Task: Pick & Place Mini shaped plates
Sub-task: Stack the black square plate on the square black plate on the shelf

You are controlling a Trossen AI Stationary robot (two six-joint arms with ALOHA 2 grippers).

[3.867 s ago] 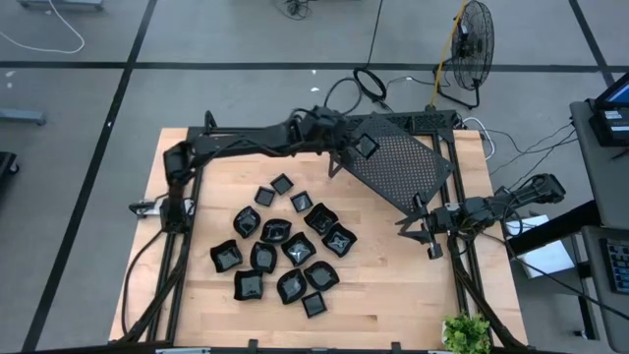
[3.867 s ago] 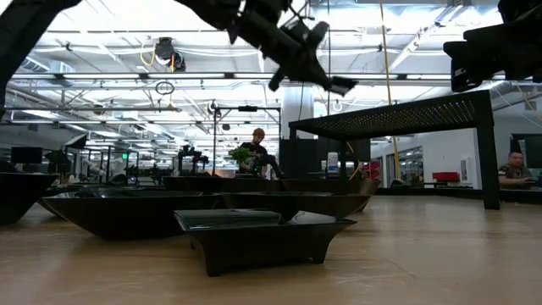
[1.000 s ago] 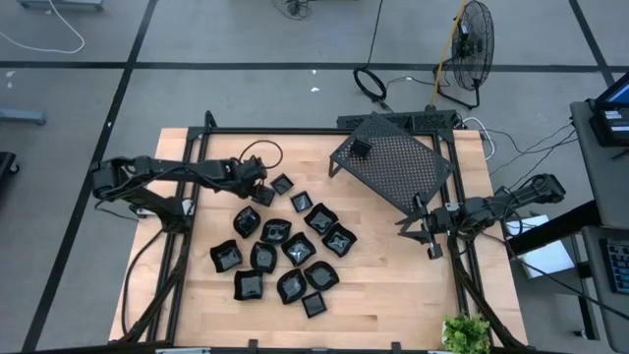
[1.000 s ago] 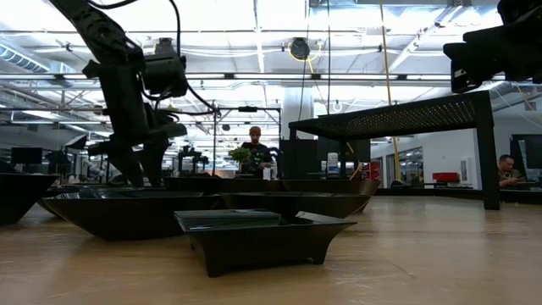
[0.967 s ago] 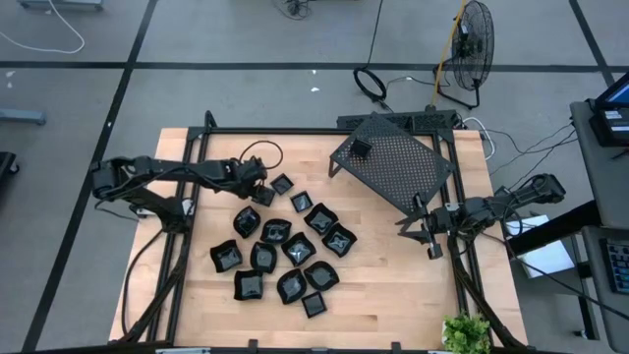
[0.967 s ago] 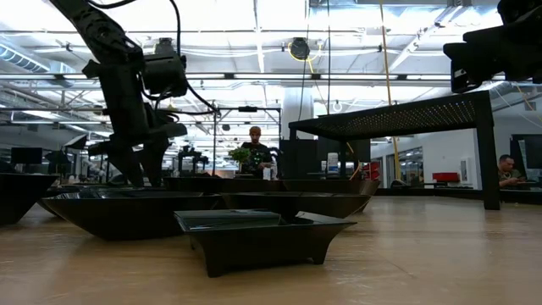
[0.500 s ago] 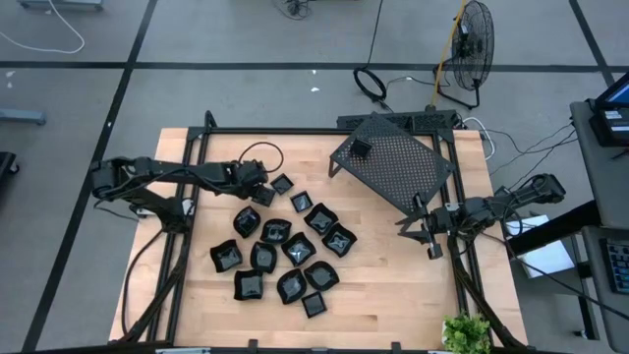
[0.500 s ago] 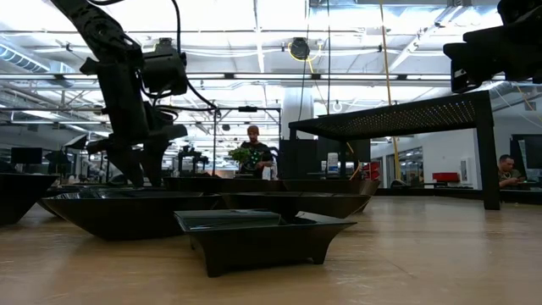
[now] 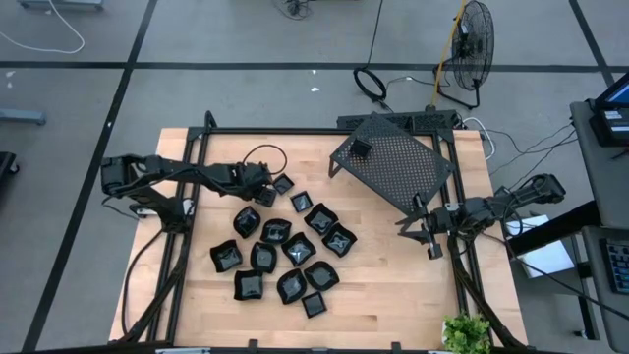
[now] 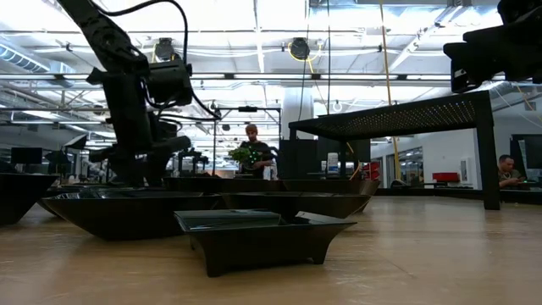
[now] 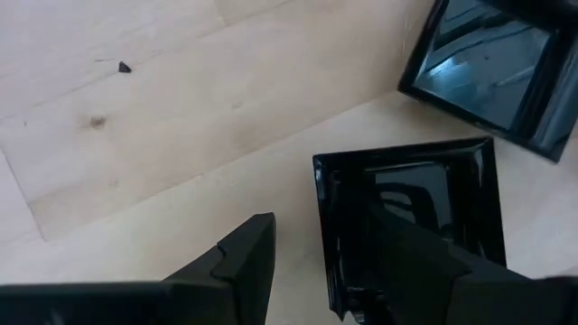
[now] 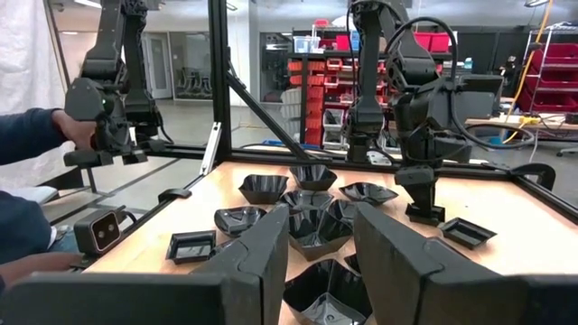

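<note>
Left gripper (image 9: pixel 265 181) lowered over a small square plate (image 11: pixel 411 221) at the far-left edge of the cluster, jaws apart and straddling its near rim, one finger (image 11: pixel 246 262) on bare wood, the other inside the dish; second square plate (image 11: pixel 488 68) just beyond, almost touching it. Remaining mini shaped plates (image 9: pixel 285 251) grouped mid-surface (image 9: pixel 393 295); one more (image 9: pixel 361 149) atop the perforated rack (image 9: pixel 398 172). Right gripper (image 9: pixel 429 234) idle at the right edge beside the rack, jaws apart.
</note>
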